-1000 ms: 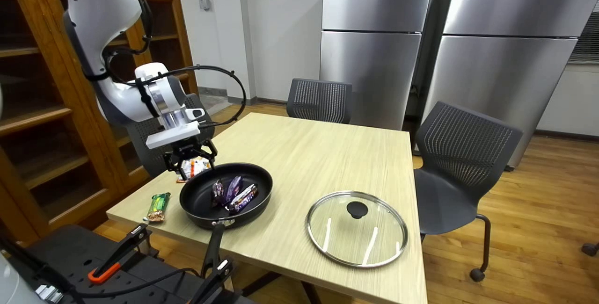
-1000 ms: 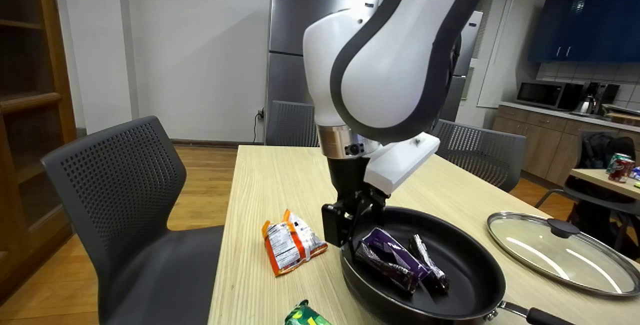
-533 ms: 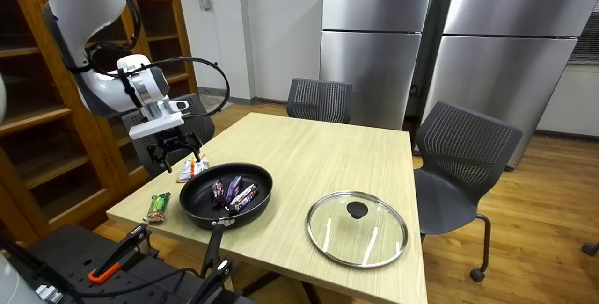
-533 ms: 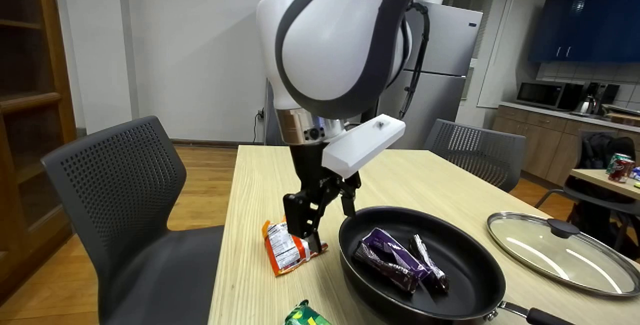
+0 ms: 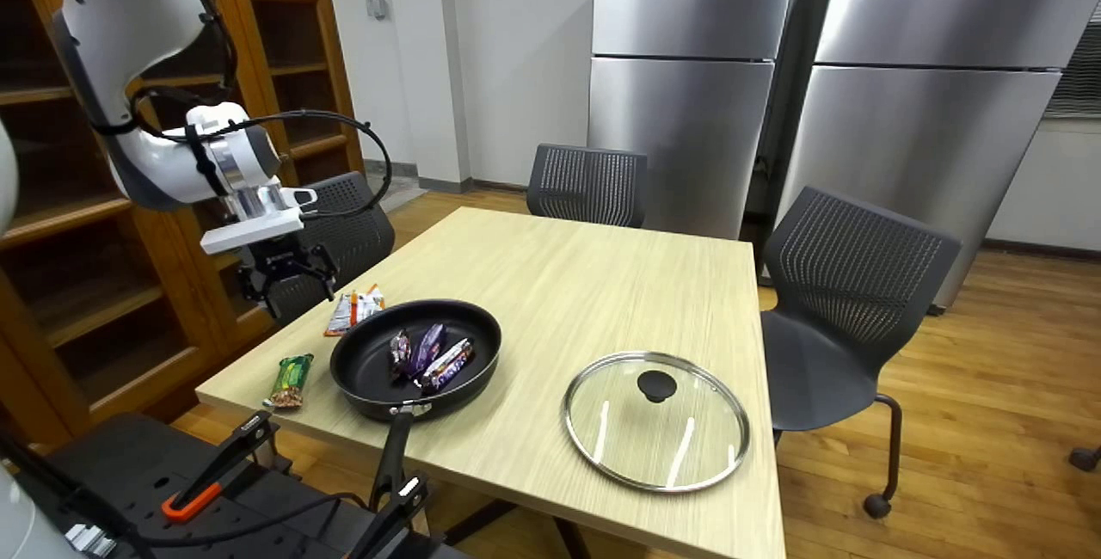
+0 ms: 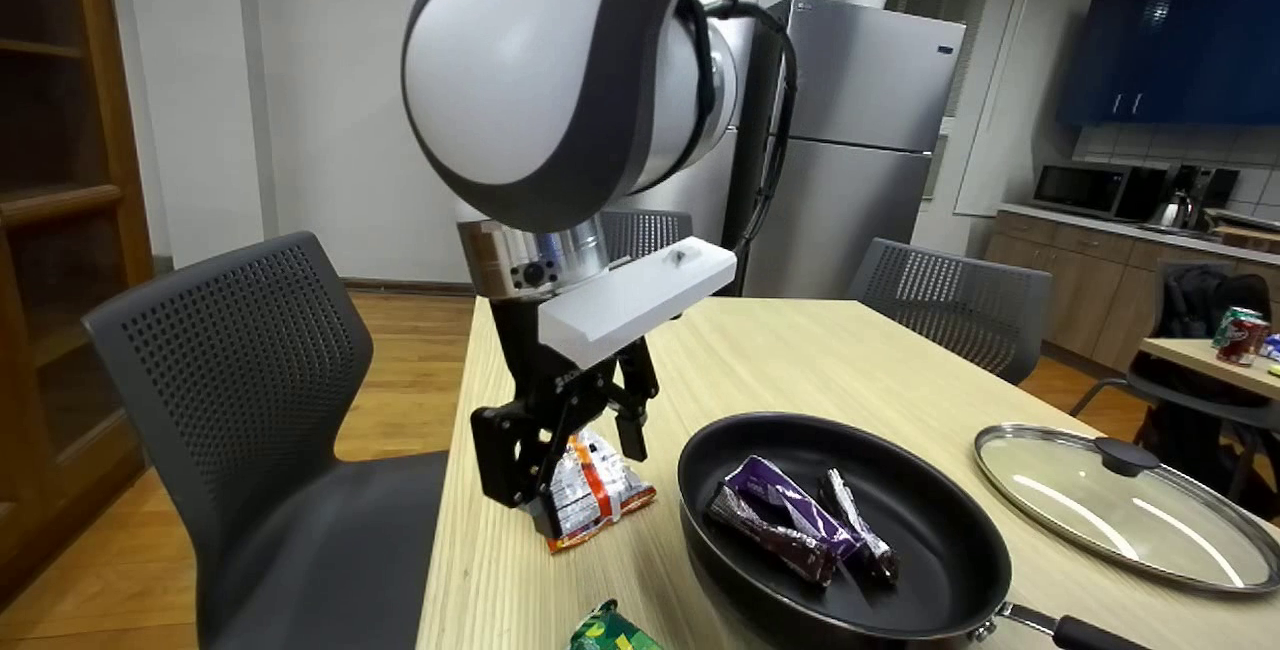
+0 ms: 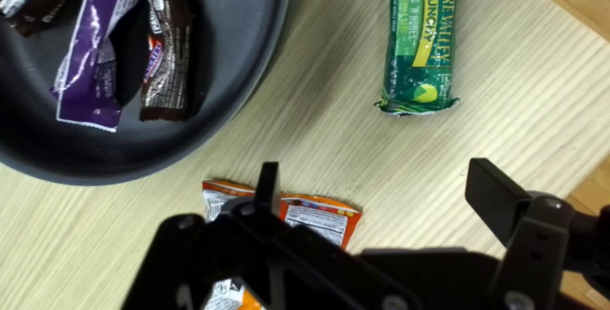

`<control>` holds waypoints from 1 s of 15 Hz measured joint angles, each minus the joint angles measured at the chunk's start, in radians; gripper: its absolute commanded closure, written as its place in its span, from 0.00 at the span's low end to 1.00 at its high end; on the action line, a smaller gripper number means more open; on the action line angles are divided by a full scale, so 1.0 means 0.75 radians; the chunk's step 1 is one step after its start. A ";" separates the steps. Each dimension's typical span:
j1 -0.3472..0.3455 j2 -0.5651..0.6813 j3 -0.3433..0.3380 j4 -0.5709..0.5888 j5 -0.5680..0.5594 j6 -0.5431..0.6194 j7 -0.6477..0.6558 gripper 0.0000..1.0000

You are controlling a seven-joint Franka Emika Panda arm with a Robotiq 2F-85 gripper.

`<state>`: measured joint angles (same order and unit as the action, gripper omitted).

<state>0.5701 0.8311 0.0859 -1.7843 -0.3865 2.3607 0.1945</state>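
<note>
There are four wrapped bars (image 7: pixel 419 38), one snack bag (image 5: pixel 356 311), one pan (image 6: pixel 940 530) and one lid (image 5: pixel 657 439).

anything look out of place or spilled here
Yes: three wrapped bars lie in the black frying pan, an odd spot for packaged snacks. The pan's handle also juts past the edge of the table. Small dark specks show beside the orange-and-white bag; whether they're crumbs, I can't tell.

pan (image 5: pixel 372 358) flanks packet (image 5: pixel 355 310) (room toward bar (image 5: pixel 291 380))
</note>
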 measured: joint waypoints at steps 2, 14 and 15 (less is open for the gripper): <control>0.001 0.033 0.011 0.024 0.037 -0.011 0.000 0.00; -0.006 0.134 0.033 0.067 0.117 -0.155 -0.030 0.00; -0.008 0.140 0.033 0.075 0.116 -0.180 -0.041 0.00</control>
<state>0.5639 0.9363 0.1106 -1.7283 -0.2996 2.2258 0.1636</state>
